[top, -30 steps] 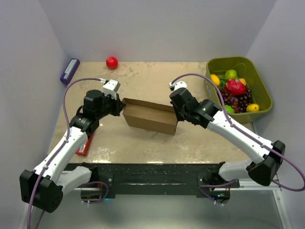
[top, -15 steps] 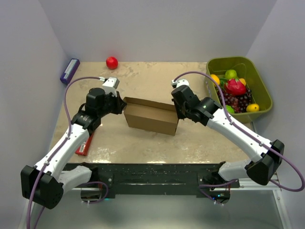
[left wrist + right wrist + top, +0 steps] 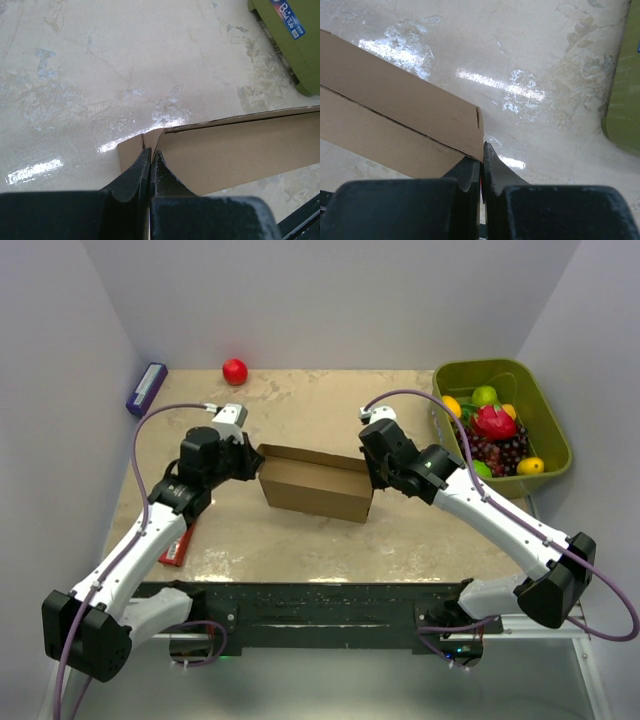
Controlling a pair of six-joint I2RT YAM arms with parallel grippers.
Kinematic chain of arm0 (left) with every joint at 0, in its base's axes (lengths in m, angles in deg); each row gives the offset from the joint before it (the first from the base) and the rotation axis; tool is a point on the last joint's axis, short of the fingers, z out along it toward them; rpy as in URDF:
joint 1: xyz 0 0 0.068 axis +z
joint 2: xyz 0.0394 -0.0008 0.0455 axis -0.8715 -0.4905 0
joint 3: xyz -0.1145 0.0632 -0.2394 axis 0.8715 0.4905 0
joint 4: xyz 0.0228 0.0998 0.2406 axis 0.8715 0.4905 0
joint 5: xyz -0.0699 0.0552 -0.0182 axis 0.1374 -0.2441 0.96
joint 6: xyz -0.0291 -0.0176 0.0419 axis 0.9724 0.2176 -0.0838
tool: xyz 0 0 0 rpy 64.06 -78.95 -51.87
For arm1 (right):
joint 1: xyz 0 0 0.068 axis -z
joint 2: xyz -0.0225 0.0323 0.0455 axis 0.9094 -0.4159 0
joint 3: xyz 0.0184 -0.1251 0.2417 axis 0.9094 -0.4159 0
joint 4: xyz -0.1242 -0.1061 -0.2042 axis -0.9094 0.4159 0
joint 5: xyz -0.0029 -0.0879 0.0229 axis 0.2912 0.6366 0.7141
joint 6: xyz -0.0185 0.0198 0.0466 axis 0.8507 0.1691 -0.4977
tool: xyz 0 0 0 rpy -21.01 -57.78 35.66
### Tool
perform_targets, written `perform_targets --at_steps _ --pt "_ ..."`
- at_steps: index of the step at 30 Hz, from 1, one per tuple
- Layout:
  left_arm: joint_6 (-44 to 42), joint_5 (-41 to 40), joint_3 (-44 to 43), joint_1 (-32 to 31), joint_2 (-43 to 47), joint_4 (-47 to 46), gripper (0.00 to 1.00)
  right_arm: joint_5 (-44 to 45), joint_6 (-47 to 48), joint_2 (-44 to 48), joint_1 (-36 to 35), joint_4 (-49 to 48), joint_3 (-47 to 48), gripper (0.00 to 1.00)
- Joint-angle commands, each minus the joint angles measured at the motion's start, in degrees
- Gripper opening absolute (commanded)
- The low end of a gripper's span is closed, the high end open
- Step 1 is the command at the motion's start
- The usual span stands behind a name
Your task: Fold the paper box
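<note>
Above the middle of the desk (image 3: 320, 405), either end of the paper box (image 3: 315, 488): left tool (image 3: 151, 151) fingers together, tips on its left corner flap; right tool (image 3: 482, 147) likewise together at the right corner. Between them they hold the cardboard up. Walls stand, top open: end-forming step, I'd judge. Next you'll need to press both ends evenly, or it tilts.

The beige, marbled table (image 3: 300, 405) has the brown paper box (image 3: 315, 490) held in the air above its middle, slightly askew. A small red ball (image 3: 235, 371) sits at the far edge. A purple box (image 3: 147, 388) lies along the far left edge and a flat red packet (image 3: 178, 543) at the near left. A green plastic bin (image 3: 548, 430) stands on the right side.
</note>
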Motion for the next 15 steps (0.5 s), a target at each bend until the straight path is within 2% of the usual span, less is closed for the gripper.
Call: perform_targets --at_steps 1,15 --pt "0.0 0.7 3.1 -0.9 2.1 -2.4 0.0 -1.8 -1.4 1.5 -0.3 -4.2 0.0 0.0" --pt "5.1 -1.1 10.6 -1.3 4.1 -7.4 0.0 -2.1 -2.1 0.9 -0.2 -4.2 0.2 0.0"
